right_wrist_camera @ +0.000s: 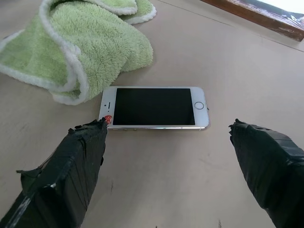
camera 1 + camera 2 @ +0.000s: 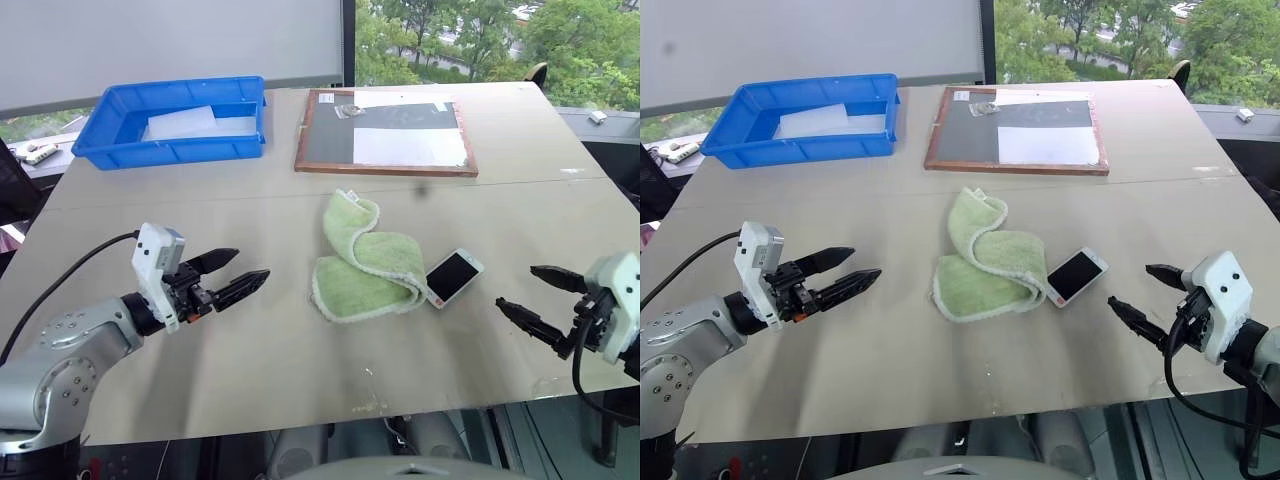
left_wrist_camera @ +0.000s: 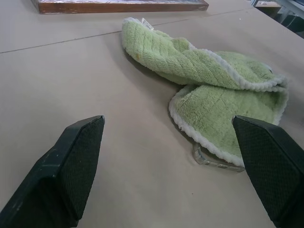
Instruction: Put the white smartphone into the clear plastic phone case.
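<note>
I see the white smartphone (image 2: pixel 454 277) lying flat and screen-up on the bench (image 2: pixel 250 350), its top end just beside the folded green towel (image 2: pixel 362 262). A corner of the clear plastic phone case (image 3: pixel 213 160) pokes out from under the towel's near edge in the left wrist view, so the fluffy, white-trimmed cloth covers most of that thin shell. My right pincer (image 2: pixel 540 296) hovers near the phone with fingers spread apart, holding nothing; my left pincer (image 2: pixel 225 276) hangs on the towel's other side, also spread and empty. Farther back sit a wood-framed dark board (image 2: pixel 386 131) and a blue plastic bin (image 2: pixel 172 122) with a frosted sheet (image 2: pixel 190 123) inside.
</note>
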Motion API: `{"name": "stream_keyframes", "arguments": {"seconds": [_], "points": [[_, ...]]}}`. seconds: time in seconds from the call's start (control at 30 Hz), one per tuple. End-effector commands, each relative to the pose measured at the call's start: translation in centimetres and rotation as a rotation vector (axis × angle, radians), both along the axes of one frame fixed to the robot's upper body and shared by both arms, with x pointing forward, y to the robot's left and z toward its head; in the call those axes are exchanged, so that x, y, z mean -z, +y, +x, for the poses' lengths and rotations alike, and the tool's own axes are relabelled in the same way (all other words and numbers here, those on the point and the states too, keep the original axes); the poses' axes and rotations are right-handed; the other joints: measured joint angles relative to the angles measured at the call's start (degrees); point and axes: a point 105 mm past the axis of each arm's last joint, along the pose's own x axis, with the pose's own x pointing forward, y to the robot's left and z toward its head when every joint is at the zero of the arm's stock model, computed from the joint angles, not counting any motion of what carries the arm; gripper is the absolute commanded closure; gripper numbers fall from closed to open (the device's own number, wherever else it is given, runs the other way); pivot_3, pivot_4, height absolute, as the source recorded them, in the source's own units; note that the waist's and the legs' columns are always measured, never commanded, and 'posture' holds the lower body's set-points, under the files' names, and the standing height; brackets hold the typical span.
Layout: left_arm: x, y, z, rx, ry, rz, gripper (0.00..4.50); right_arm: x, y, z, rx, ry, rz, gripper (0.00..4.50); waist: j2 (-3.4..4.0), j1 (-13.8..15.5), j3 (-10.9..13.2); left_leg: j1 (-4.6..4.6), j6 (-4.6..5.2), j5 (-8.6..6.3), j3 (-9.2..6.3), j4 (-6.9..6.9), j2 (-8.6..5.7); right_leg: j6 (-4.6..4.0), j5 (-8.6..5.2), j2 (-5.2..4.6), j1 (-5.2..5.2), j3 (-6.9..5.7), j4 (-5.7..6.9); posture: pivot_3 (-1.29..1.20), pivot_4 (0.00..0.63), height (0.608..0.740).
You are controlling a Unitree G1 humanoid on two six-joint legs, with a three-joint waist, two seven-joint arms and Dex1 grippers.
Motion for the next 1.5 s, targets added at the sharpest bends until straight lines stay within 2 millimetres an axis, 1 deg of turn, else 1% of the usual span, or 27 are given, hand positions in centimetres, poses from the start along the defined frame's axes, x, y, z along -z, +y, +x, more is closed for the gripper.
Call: {"name": "stream_keyframes", "arguments": {"seconds": [0.03, 0.1, 0.2, 0.3, 0.37, 0.47, 0.53, 0.63, 0.7, 0.8, 0.83, 0.87, 0.93, 0.97, 1.0, 1.03, 1.07, 1.13, 1.17, 1.2, 1.27, 1.3, 1.4, 1.5], "points": [[-1.0, -0.5, 0.5, 0.005, -0.053, 0.0, 0.05, -1.2, 0.2, 0.3, -0.007, -0.063, 0.005, 0.0, 0.0, 0.0, 0.0, 0.0, 0.0, 0.0, 0.0, 0.0, 0.0, 0.0, 0.0, 0.0, 0.0, 0.0, 0.0, 0.0, 0.15, 0.74], [-1.1, -2.0, 1.1, 0.036, -0.068, -0.008, 0.05, -1.5, 1.0, 0.4, -0.03, -0.084, 0.036, 0.0, -0.02, 0.2, 0.0, 0.0, 0.0, 0.0, 0.0, 0.01, -0.01, 0.0, 0.0, 0.0, 0.01, 0.0, 0.0, 0.0, 0.15, 0.74], [-1.1, -2.8, 1.5, 0.056, -0.079, -0.011, 0.05, -1.8, 1.8, 0.2, -0.059, -0.105, 0.05, 0.0, -0.03, 0.2, 0.0, 0.01, 0.0, 0.0, -0.02, 0.05, -0.02, 0.01, 0.0, 0.02, 0.05, -0.01, 0.0, 0.0, 0.15, 0.74], [-0.9, -5.1, 1.8, 0.145, -0.041, 0.068, 0.05, -2.8, 3.9, -0.7, -0.153, -0.148, 0.096, 0.0, -0.03, 0.2, 0.0, -0.01, 0.0, 0.0, 0.0, 0.02, -0.02, 0.0, 0.01, 0.02, 0.04, 0.0, 0.0, 0.0, 0.15, 0.74], [-0.8, -6.1, 2.0, 0.21, -0.018, 0.088, 0.05, -2.7, 4.3, -1.1, -0.178, -0.136, 0.085, 0.0, -0.03, 0.3, 0.0, -0.03, 0.0, 0.0, -0.06, 0.02, -0.04, 0.01, 0.01, 0.05, 0.04, -0.04, 0.0, 0.0, 0.15, 0.74], [-1.5, -7.9, 3.2, 0.305, -0.056, 0.123, 0.05, -2.5, 4.9, -2.1, -0.215, -0.101, 0.091, 0.0, -0.05, 0.5, 0.0, -0.03, 0.0, 0.0, -0.06, 0.04, -0.06, 0.02, 0.01, 0.05, 0.06, -0.04, 0.0, 0.0, 0.15, 0.74], [-1.3, -9.6, 4.5, 0.372, -0.088, 0.196, 0.05, -2.4, 5.2, -3.0, -0.234, -0.084, 0.096, 0.0, -0.06, 1.0, 0.0, -0.04, 0.0, 0.0, -0.08, 0.1, -0.08, 0.02, 0.01, 0.06, 0.07, -0.06, 0.01, 0.0, 0.15, 0.74], [-0.4, -11.7, 5.6, 0.484, -0.14, 0.295, 0.05, -2.2, 5.4, -3.6, -0.22, -0.08, 0.093, 0.0, -0.06, 1.0, 0.0, -0.01, 0.0, 0.0, -0.04, 0.11, -0.09, 0.02, 0.01, 0.08, 0.11, -0.01, 0.01, 0.0, 0.15, 0.74], [0.1, -12.7, 6.1, 0.532, -0.165, 0.334, 0.05, -2.1, 5.5, -3.8, -0.215, -0.075, 0.101, 0.0, -0.08, 0.9, 0.1, 0.0, 0.0, 0.0, 0.02, 0.09, -0.06, 0.02, 0.01, 0.08, 0.1, 0.06, -0.01, 0.0, 0.15, 0.74], [2.1, -13.9, 7.0, 0.589, -0.162, 0.421, 0.05, -1.6, 5.5, -4.1, -0.195, -0.058, 0.093, 0.0, -0.1, 0.9, 0.1, -0.03, 0.0, 0.0, 0.0, 0.09, -0.09, 0.02, 0.02, 0.08, 0.11, 0.05, -0.02, 0.0, 0.15, 0.74], [2.9, -14.3, 7.6, 0.584, -0.167, 0.451, 0.05, -1.4, 5.4, -4.2, -0.18, -0.056, 0.095, 0.0, -0.1, 0.8, 0.1, -0.02, 0.01, 0.0, 0.0, 0.09, -0.09, 0.03, 0.02, 0.08, 0.11, 0.05, -0.01, 0.0, 0.15, 0.74], [3.4, -14.7, 7.9, 0.588, -0.172, 0.469, 0.56, -1.4, 5.3, -4.2, -0.168, -0.058, 0.092, 0.0, -0.1, 0.9, 0.1, -0.03, 0.01, 0.0, 0.0, 0.09, -0.09, 0.03, 0.02, 0.08, 0.1, 0.06, -0.02, 0.0, 0.15, 0.74], [3.6, -15.4, 7.7, 0.623, -0.176, 0.449, 1.11, -1.2, 5.2, -4.3, -0.155, -0.061, 0.085, 0.0, -0.1, 0.9, 0.1, -0.03, 0.01, 0.0, -0.02, 0.1, -0.09, 0.03, 0.02, 0.08, 0.11, 0.04, -0.01, 0.0, 0.15, 0.74], [3.5, -15.4, 7.7, 0.625, -0.184, 0.439, 1.7, -1.2, 5.2, -4.3, -0.154, -0.062, 0.085, 0.0, -0.1, 0.9, 0.1, -0.03, 0.01, 0.0, -0.02, 0.11, -0.09, 0.03, 0.02, 0.08, 0.11, 0.04, -0.01, 0.0, 0.15, 0.74], [3.4, -15.3, 7.9, 0.621, -0.192, 0.436, 2.05, -1.2, 5.3, -4.3, -0.153, -0.063, 0.085, 0.0, -0.1, 0.9, 0.1, -0.03, 0.01, 0.0, -0.02, 0.11, -0.08, 0.03, 0.02, 0.08, 0.11, 0.04, -0.01, 0.0, 0.15, 0.74], [3.3, -15.2, 8.0, 0.613, -0.202, 0.434, 2.7, -1.1, 5.3, -4.3, -0.152, -0.063, 0.086, 0.0, -0.1, 0.9, 0.1, -0.04, 0.01, 0.0, -0.03, 0.11, -0.07, 0.03, 0.02, 0.08, 0.11, 0.04, -0.01, 0.0, 0.15, 0.74], [3.1, -15.1, 8.1, 0.608, -0.215, 0.427, 2.98, -1.0, 5.3, -4.3, -0.151, -0.063, 0.086, 0.0, -0.1, 0.9, 0.1, -0.03, 0.01, 0.0, -0.04, 0.11, -0.07, 0.03, 0.02, 0.08, 0.11, 0.03, -0.01, 0.0, 0.15, 0.74], [2.1, -14.9, 8.2, 0.582, -0.24, 0.37, 3.91, -0.9, 5.4, -4.2, -0.154, -0.066, 0.084, 0.0, -0.1, 0.9, 0.1, -0.04, 0.01, 0.0, -0.06, 0.12, -0.07, 0.04, 0.02, 0.08, 0.11, 0.01, -0.01, 0.0, 0.15, 0.74], [1.4, -14.7, 8.1, 0.565, -0.253, 0.334, 4.23, -0.9, 5.4, -4.1, -0.156, -0.07, 0.084, 0.0, -0.09, 0.9, 0.1, -0.03, 0.01, 0.0, -0.06, 0.14, -0.07, 0.05, 0.03, 0.08, 0.11, 0.01, 0.0, 0.0, 0.15, 0.74], [0.8, -14.4, 8.1, 0.549, -0.269, 0.308, 4.43, -1.0, 5.4, -4.1, -0.157, -0.075, 0.085, 0.0, -0.1, 0.9, 0.1, -0.04, 0.01, 0.0, -0.08, 0.15, -0.06, 0.05, 0.03, 0.08, 0.11, 0.0, 0.0, 0.0, 0.15, 0.74], [-0.1, -13.7, 8.2, 0.512, -0.288, 0.274, 4.43, -1.0, 5.5, -3.8, -0.158, -0.086, 0.089, 0.0, -0.09, 0.8, 0.1, -0.04, 0.01, 0.0, -0.07, 0.15, -0.05, 0.15, 0.09, 0.08, 0.11, 0.0, 0.01, 0.0, 0.15, 0.74], [-0.8, -12.9, 8.5, 0.464, -0.29, 0.252, 4.43, -1.1, 5.5, -3.7, -0.155, -0.094, 0.096, 0.0, -0.1, 0.8, 0.1, -0.04, 0.01, 0.0, -0.09, 0.15, -0.05, 0.24, 0.14, 0.08, 0.11, -0.02, 0.01, 0.0, 0.15, 0.74], [-3.7, -9.0, 9.8, 0.261, -0.324, 0.201, 4.43, -1.1, 5.9, -3.0, -0.169, -0.104, 0.118, 0.0, -0.1, 0.6, 0.1, -0.04, 0.01, 0.0, -0.1, 0.18, -0.03, 0.25, 0.14, 0.08, 0.11, -0.04, 0.02, 0.0, 0.15, 0.74], [-5.5, -5.8, 10.8, 0.071, -0.36, 0.179, 4.43, -1.2, 6.4, -2.4, -0.202, -0.109, 0.126, 0.0, -0.1, 0.1, 0.1, -0.02, 0.01, 0.0, -0.14, 0.2, -0.03, 0.25, 0.14, 0.09, 0.11, -0.07, 0.08, 0.0, 0.15, 0.74]]}}
